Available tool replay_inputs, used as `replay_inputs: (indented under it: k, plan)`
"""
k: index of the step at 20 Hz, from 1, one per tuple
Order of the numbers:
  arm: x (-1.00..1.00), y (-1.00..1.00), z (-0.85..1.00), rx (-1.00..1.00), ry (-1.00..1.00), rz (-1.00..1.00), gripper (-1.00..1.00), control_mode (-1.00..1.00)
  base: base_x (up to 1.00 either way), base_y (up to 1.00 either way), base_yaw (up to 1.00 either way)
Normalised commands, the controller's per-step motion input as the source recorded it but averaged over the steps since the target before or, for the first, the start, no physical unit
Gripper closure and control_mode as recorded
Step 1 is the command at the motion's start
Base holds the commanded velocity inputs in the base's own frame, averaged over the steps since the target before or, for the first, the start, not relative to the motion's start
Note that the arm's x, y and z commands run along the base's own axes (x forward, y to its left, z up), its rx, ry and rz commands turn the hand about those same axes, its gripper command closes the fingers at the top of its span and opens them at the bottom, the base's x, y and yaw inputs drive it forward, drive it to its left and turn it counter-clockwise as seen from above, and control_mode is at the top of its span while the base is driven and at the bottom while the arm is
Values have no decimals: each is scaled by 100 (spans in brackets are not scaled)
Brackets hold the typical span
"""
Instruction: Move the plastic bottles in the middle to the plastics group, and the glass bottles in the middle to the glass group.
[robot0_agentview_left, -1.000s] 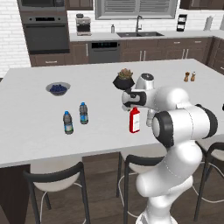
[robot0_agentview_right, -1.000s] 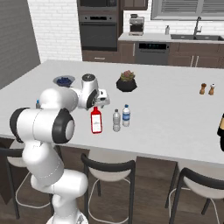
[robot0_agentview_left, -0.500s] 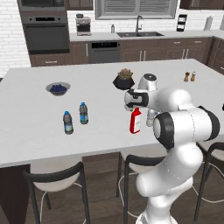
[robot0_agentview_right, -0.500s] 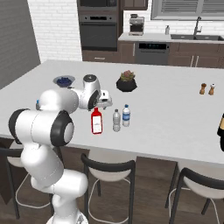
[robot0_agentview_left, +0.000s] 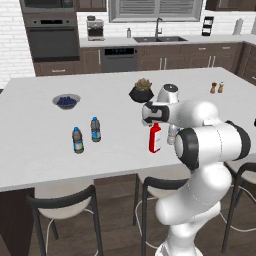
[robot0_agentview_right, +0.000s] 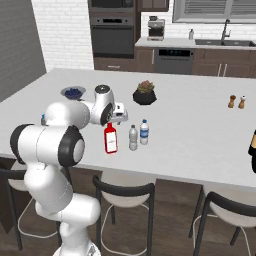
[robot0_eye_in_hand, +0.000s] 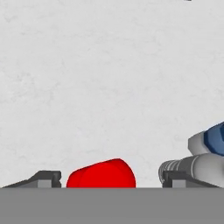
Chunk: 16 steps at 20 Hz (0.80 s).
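Note:
The glass bottle (robot0_agentview_left: 155, 138), red with a white label, stands upright near the counter's front edge. My gripper (robot0_agentview_left: 152, 118) hangs right over its top, open. In the hand view the red bottle (robot0_eye_in_hand: 101, 174) lies between my fingertips (robot0_eye_in_hand: 43, 178) with a gap on each side. Two clear plastic bottles (robot0_agentview_right: 133, 137) (robot0_agentview_right: 144, 132) stand just right of it. They also show beside the right finger (robot0_eye_in_hand: 192, 165). The plastics group, two blue-capped bottles (robot0_agentview_left: 77, 140) (robot0_agentview_left: 95, 129), stands further left. A dark bottle (robot0_agentview_right: 253, 149) of the glass group is cut off at the right edge.
A dark pot with a plant (robot0_agentview_left: 142, 92) sits behind my hand. A bowl of blue berries (robot0_agentview_left: 66, 101) is at the left and two shakers (robot0_agentview_left: 216, 88) are at the far right. Stools (robot0_agentview_left: 62, 207) line the counter's front edge.
My hand has sunk a little over the red bottle's top. The red bottle has turned and shifted slightly; the others have not moved.

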Motion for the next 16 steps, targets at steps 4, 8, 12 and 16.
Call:
replay_inputs:
  k: [4,8,12,16]
  plan:
    - [0,0,0,0,0,0,100,-100,0,0,0]
    - [-4,0,0,0,0,0,100,-100,0,0,0]
    - [-55,0,0,0,-2,0,100,-100,0,0,0]
    - [-100,0,5,2,-7,0,100,-100,0,0,0]
